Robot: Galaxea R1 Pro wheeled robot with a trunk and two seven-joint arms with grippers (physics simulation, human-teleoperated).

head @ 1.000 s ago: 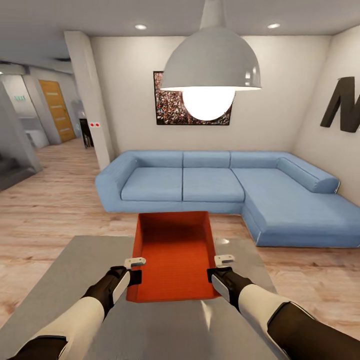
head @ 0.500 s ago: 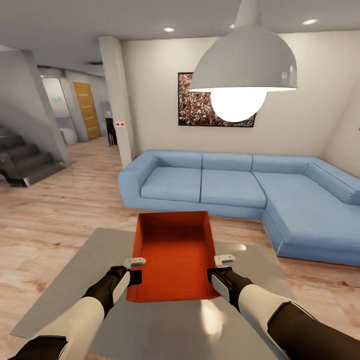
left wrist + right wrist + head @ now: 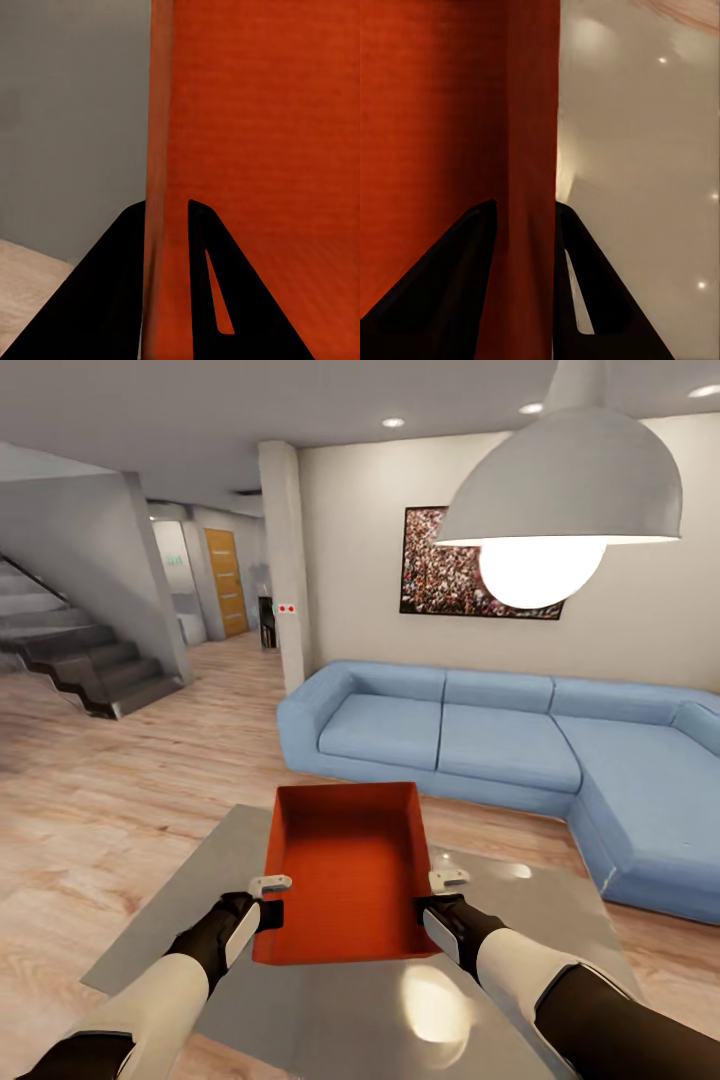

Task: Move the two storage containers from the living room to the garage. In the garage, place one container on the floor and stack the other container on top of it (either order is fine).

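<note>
In the head view, over the glass table (image 3: 180,930), one orange-red bin (image 3: 345,880) is carried between the two arms, open side up. The left gripper (image 3: 268,900) grips its left wall near the close end, and the right gripper (image 3: 440,895) grips its right wall at the same place. Behind the table is the blue sofa (image 3: 480,735) on the wood floor (image 3: 100,810). A grey lamp (image 3: 560,500) hangs at the upper right, a picture (image 3: 440,565) is on the beige wall, and a staircase (image 3: 90,660) and an orange door (image 3: 227,582) are far at the left.

In the left wrist view, the wall of the bin (image 3: 262,150) passes between the two dark fingers (image 3: 105,300) of the left gripper (image 3: 165,214). One finger is outside the wall and one inside, so the jaws are clamped on this wall.

In the right wrist view, the wall of the bin (image 3: 435,112) stands in the same way between the fingers (image 3: 585,277) of the right gripper (image 3: 526,210). These jaws are also clamped on the wall, and the shiny table (image 3: 645,150) is seen beyond it.
</note>
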